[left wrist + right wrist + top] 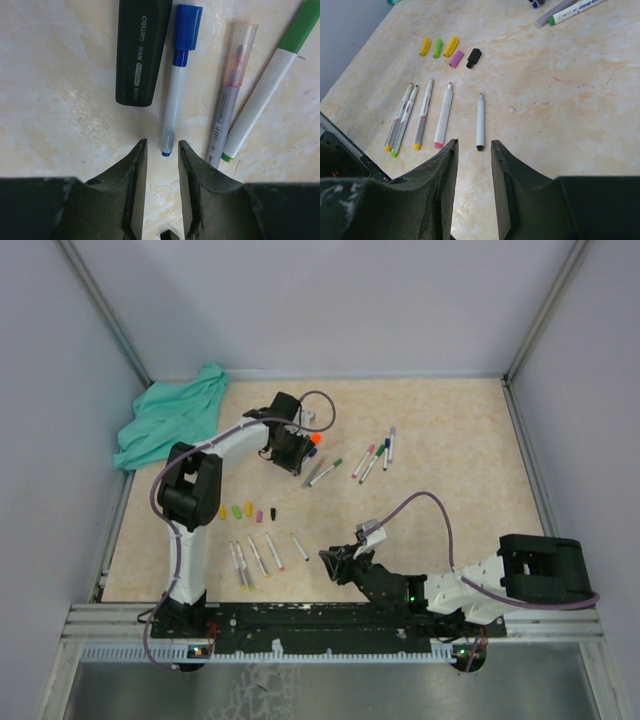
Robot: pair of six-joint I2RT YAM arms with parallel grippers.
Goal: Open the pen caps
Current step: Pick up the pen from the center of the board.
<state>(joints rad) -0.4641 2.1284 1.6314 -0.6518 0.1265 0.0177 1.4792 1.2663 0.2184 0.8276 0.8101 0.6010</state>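
Five loose pen caps lie in a row: yellow (424,46), green (437,48), yellow (450,46), pink (456,58) and black (474,58). Below them lie several uncapped pens (443,117). My right gripper (472,144) is open and empty, just short of the black-tipped pen (480,122). My left gripper (162,145) is open with a narrow gap and holds nothing. Its tips hover at the tail of a pen (173,105) that wears a blue cap (187,27). Beside that pen are a black highlighter (140,50), a clear-capped pen (239,50) and a green-capped pen (300,27). The top view shows an orange cap (314,439).
A teal cloth (170,420) is bunched at the back left corner. Four more capped pens (375,460) lie right of the left gripper (303,465). Walls close in the table's left, back and right sides. The right gripper (328,560) sits low near the front.
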